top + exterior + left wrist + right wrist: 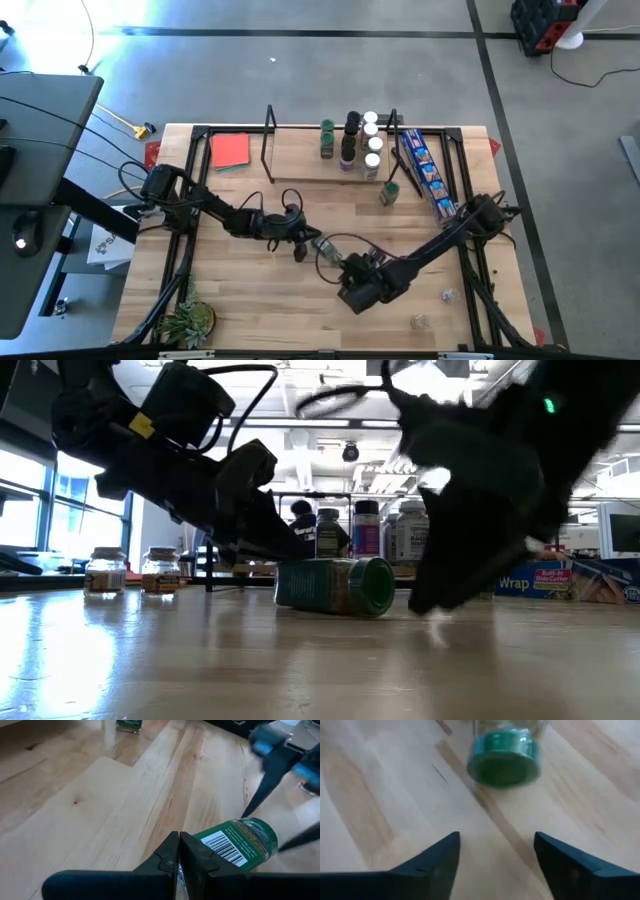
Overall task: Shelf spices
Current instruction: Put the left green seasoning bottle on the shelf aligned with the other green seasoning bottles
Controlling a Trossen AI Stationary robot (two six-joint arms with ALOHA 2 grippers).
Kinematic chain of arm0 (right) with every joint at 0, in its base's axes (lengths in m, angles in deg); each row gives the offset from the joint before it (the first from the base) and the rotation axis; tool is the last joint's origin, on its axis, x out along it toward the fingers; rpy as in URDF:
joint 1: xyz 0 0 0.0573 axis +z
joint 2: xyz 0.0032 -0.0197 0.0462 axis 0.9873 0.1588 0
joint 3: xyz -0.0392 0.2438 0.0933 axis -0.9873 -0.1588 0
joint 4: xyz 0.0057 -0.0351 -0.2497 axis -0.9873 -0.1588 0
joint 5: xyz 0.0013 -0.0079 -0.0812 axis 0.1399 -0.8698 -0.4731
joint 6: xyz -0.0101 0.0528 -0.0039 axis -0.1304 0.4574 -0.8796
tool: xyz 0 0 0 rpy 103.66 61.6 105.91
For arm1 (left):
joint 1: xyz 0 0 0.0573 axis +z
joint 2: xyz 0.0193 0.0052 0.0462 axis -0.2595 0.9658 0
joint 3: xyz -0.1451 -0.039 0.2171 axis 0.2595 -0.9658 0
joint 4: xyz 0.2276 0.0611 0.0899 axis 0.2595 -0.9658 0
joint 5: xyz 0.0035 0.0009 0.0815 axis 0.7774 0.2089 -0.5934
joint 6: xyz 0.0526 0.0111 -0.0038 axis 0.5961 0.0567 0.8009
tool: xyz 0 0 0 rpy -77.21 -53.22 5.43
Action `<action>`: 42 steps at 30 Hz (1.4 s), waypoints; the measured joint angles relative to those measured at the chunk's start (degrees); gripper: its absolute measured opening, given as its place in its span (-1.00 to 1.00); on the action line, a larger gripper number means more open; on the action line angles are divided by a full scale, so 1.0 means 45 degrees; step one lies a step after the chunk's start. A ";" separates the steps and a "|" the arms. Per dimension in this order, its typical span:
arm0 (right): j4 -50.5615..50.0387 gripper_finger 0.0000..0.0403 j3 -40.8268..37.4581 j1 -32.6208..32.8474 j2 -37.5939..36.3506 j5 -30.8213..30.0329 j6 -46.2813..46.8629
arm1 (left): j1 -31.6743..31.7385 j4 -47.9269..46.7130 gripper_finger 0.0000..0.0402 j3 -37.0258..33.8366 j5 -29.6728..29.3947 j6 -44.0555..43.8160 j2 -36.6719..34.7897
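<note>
Spice jar (pixel 335 586), green-lidded: lying toppled mid-table, off the shelf (pixel 330 165). Right gripper (pixel 495 852) jaws apart, facing its lid; left gripper (pixel 178 855) jaws together alongside. Pickup pending: close, then upright and shelve.

The high camera is looking straight down on the whole table (pixel 260 300). The low one is sitting at tabletop level, facing the room. Both wrist cameras are peering closely past their fingers, sharing a lying green-lidded jar (pixel 504 757) with the low view.
</note>
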 joint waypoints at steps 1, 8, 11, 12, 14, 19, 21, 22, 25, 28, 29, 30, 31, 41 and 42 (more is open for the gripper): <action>0.0938 0.29 -0.0421 -0.0047 0.0008 -0.0113 -0.0218 | 0.0007 0.0005 -0.93 0.0000 0.0004 -0.0004 0.0000; 0.3938 0.50 -0.1851 -0.0649 -0.0082 -0.0600 -0.0453 | 0.0012 0.0010 -0.93 0.0000 0.0034 -0.0010 0.0015; 0.4102 0.51 -0.1776 -0.0907 -0.0036 -0.0776 -0.1196 | 0.0012 0.0010 -0.93 0.0000 0.0038 -0.0005 0.0015; 0.4195 0.51 -0.1745 -0.0998 -0.0018 -0.0817 -0.1518 | 0.0012 0.0010 -0.93 0.0000 0.0036 -0.0005 0.0015; 0.4260 0.50 -0.1721 -0.1215 -0.0002 -0.0834 -0.1822 | 0.0012 0.0012 -0.93 -0.0005 0.0037 -0.0003 0.0017; 0.4221 0.33 -0.1719 -0.1727 0.0016 -0.0985 -0.1960 | -0.0039 0.0014 -0.93 -0.0010 0.0026 0.0005 0.0019; 0.4187 0.18 -0.1719 -0.1850 0.0016 -0.0899 -0.2113 | -0.0083 0.0056 -0.93 -0.0015 0.0002 0.0068 0.0022; 0.4165 0.09 -0.1719 -0.1892 0.0013 -0.0739 -0.2209 | -0.0121 0.0131 -0.93 -0.0026 -0.0022 0.0227 0.0024; 0.3815 -0.10 -0.1668 -0.1924 -0.0259 -0.0113 -0.2190 | -0.0252 0.0045 -0.93 -0.0034 -0.0191 0.0893 -0.0305; 0.1667 -0.10 -0.0934 -0.1999 -0.0928 0.0830 -0.1551 | -0.0468 -0.0877 -0.93 -0.0145 -0.0371 0.1575 -0.1198; 0.0442 -0.10 -0.0423 -0.2099 -0.1222 0.1314 -0.1445 | -0.0490 -0.1154 -0.93 -0.0137 -0.0425 0.1820 -0.1500; -0.0596 -0.10 0.0259 -0.2313 -0.1456 0.2102 -0.1326 | -0.0498 -0.1545 -0.93 -0.0121 -0.0559 0.2033 -0.1896; -0.1653 -0.10 0.1065 -0.2595 -0.1634 0.2992 -0.1108 | -0.0487 -0.1915 -0.93 -0.0103 -0.0840 0.2151 -0.2335; -0.7717 -0.10 0.5844 -0.5744 -0.0473 1.1169 -0.2008 | -0.0726 -0.7057 -0.93 -0.0058 -0.3346 0.2103 -0.4507; -0.7788 -0.10 0.5976 -0.5965 -0.0263 1.1615 -0.2124 | -0.0791 -0.7385 -0.93 -0.0058 -0.3384 0.2019 -0.4563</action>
